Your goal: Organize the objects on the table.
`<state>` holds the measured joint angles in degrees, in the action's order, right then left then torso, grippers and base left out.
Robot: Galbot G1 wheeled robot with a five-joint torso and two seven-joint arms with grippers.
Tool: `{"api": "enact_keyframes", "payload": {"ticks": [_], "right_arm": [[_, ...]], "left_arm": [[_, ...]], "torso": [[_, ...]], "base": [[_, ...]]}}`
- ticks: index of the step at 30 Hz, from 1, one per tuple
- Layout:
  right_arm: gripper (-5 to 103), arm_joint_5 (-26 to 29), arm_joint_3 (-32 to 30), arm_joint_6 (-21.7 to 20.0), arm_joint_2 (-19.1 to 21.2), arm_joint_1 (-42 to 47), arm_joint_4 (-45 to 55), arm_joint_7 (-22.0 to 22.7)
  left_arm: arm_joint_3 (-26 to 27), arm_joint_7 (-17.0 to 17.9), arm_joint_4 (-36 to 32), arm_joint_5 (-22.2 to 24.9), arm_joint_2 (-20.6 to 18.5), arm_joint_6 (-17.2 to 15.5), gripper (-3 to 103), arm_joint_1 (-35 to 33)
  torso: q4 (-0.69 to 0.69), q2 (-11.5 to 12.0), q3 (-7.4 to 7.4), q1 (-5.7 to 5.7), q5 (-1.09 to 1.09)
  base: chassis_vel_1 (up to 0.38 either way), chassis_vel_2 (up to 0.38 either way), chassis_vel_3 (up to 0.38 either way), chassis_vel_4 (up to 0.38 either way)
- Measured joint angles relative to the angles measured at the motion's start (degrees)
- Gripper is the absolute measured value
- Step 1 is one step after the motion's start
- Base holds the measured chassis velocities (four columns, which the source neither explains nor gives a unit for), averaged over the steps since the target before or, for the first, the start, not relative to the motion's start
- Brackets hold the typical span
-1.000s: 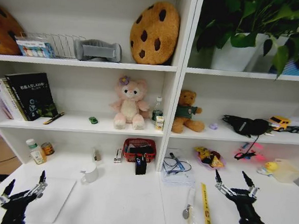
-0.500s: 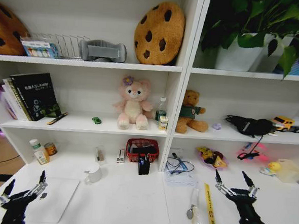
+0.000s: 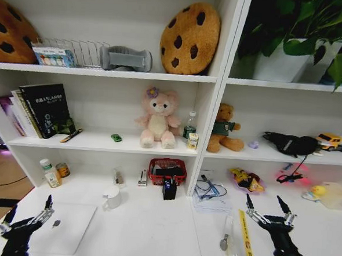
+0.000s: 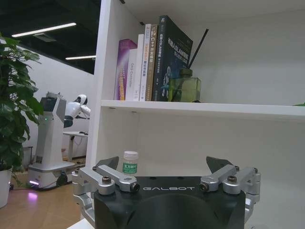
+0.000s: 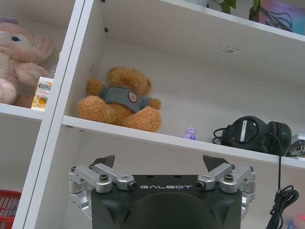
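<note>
— Both end effectors?
— Left end effector and right end effector hover with fingers apart over the near tabletop.
— Laptop?
— Near left, laptop flat; spoon and yellow strip near right; green toy car on the shelf.

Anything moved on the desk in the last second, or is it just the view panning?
Just the view: the whole scene slid right, so the camera turned left. The laptop, spoon, yellow strip and green toy car kept their places. Left gripper and right gripper remain open, low, holding nothing.
</note>
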<state>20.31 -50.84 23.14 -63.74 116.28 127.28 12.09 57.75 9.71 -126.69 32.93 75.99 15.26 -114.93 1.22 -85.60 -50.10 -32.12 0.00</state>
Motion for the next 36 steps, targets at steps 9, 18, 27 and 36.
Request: {"api": "enact_keyframes", "payload": {"ticks": [9, 18, 27, 36], "right_arm": [[100, 0.00, 0.00, 0.00, 0.00, 0.00, 0.00, 0.00], [100, 0.00, 0.00, 0.00, 0.00, 0.00, 0.00, 0.00], [100, 0.00, 0.00, 0.00, 0.00, 0.00, 0.00, 0.00], [100, 0.00, 0.00, 0.00, 0.00, 0.00, 0.00, 0.00]], "left_arm": [[0.00, -0.01, 0.00, 0.00, 0.00, 0.00, 100, 0.00], [0.00, -0.02, 0.00, 0.00, 0.00, 0.00, 100, 0.00], [0.00, -0.02, 0.00, 0.00, 0.00, 0.00, 100, 0.00], [0.00, -0.02, 0.01, 0.00, 0.00, 0.00, 100, 0.00]], "torso": [[0.01, 0.00, 0.00, 0.00, 0.00], [0.00, 0.00, 0.00, 0.00, 0.01], [0.00, 0.00, 0.00, 0.00, 0.00], [0.00, 0.00, 0.00, 0.00, 0.00]], "base": [[0.037, 0.049, -0.045, -0.039], [0.062, 0.060, -0.065, -0.059], [0.109, 0.108, -0.108, -0.100], [0.104, 0.115, -0.112, -0.119]]}}
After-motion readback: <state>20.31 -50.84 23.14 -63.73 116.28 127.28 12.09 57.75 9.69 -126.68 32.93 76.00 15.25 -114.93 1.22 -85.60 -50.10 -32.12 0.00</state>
